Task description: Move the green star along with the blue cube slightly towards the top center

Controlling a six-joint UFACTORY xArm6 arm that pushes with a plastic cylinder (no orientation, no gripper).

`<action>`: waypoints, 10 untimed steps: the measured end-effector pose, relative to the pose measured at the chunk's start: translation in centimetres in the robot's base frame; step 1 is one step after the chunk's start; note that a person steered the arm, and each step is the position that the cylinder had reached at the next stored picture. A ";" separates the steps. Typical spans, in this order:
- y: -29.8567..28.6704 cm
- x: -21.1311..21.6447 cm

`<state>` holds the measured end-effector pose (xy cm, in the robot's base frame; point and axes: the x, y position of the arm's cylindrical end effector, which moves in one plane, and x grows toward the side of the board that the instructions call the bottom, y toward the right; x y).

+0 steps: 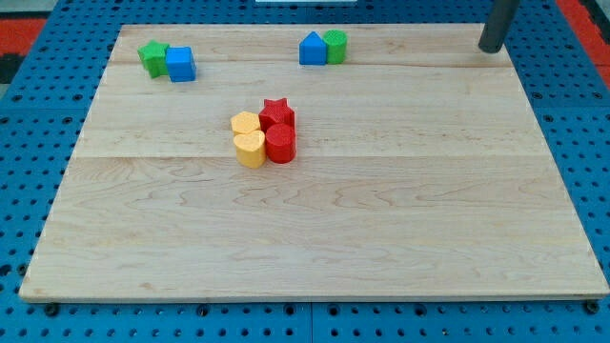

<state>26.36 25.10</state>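
The green star [152, 57] and blue cube [180, 64] are sitting touching at the board's [381, 238] top left, star leftmost. Both look light, rigid and likely to slide easily; pushing the star's left face should carry the cube rightward too. My tip [490, 48] is resting far off at top right, a bare rod with no claw to open or close.

Green star [152, 56], blue cube [180, 64]; pale wood-grain board [381, 210] (blue pegboard [19, 171] beneath); dark tool [490, 48].
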 end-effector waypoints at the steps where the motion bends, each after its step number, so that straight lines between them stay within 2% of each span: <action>1: -1.9 -0.7; 3: -2.4 -1.8; 4: -5.5 1.5; 6: -9.6 1.7; 7: -9.4 -1.6; 8: -12.2 -6.2; 9: -19.9 -6.9; 10: -32.3 -6.9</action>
<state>19.42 -7.20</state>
